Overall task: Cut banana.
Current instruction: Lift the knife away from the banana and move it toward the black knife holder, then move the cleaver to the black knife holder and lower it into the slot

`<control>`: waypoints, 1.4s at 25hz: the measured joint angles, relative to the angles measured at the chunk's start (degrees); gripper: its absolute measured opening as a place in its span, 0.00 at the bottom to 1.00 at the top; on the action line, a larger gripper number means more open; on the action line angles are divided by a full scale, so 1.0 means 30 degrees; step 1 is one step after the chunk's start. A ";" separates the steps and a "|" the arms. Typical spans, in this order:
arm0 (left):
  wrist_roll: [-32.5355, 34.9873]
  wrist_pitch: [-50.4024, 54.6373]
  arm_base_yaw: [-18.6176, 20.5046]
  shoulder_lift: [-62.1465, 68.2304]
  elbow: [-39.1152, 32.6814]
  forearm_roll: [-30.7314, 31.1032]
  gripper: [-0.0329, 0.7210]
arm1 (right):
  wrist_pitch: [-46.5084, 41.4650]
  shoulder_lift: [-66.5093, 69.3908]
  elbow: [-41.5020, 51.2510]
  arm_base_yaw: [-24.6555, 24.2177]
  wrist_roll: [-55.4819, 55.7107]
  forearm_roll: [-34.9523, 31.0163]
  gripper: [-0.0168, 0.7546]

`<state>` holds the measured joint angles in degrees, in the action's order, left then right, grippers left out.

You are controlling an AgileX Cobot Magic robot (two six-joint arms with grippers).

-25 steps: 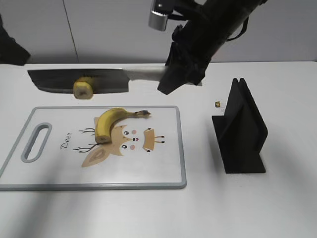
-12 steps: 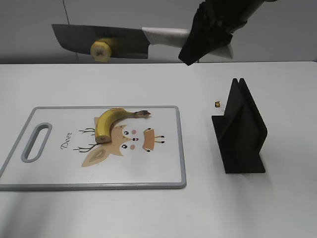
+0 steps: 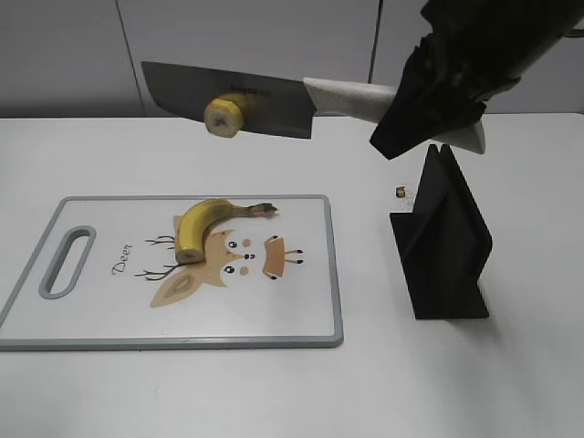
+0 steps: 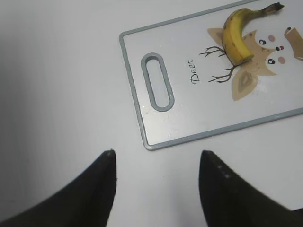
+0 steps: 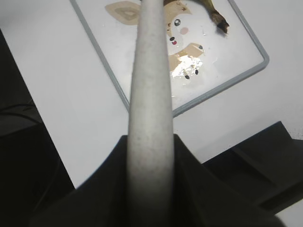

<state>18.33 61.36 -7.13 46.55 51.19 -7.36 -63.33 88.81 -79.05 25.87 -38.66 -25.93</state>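
While the right gripper (image 3: 429, 114) clamps the knife (image 3: 274, 96) (slice stuck on blade), the banana (image 3: 205, 224) lies below-left, long axis roughly parallel to blade; left gripper (image 4: 156, 189) open, idle.

A white cutting board (image 3: 301, 310) with a grey rim lies flat on the white counter (image 3: 182, 392), toward the left and near the front edge. A slot handle (image 3: 67, 262) is cut through its left end, and beside that the word "Deer" (image 3: 122, 257) is printed. An orange cartoon deer print (image 3: 233, 265) fills the middle of the board. Toward the right side of the counter stands a black knife stand (image 3: 447, 246), upright, well apart from the board. Just beside its far left corner sits a small brownish object (image 3: 401, 192), too small to identify. A grey wall (image 3: 73, 55) runs behind the counter's back edge.
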 joint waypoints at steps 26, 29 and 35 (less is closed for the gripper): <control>-0.2048 0.1592 0.0000 -1.5594 -0.6428 0.1001 0.76 | 0.4660 -0.8119 0.7689 0.0036 1.7307 0.6254 0.23; -0.2425 0.0524 0.0000 -1.5613 -0.6793 0.0980 0.76 | 0.4692 -0.8954 0.8463 0.0036 1.8840 0.7200 0.23; -0.3109 -0.0505 0.0000 -1.5633 -0.7193 0.1267 0.76 | 0.4692 -0.9463 0.9187 0.0036 2.1163 0.8644 0.23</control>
<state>9.00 59.85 -7.13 -0.34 29.61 -3.56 -49.26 60.42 -51.49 25.98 24.83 0.00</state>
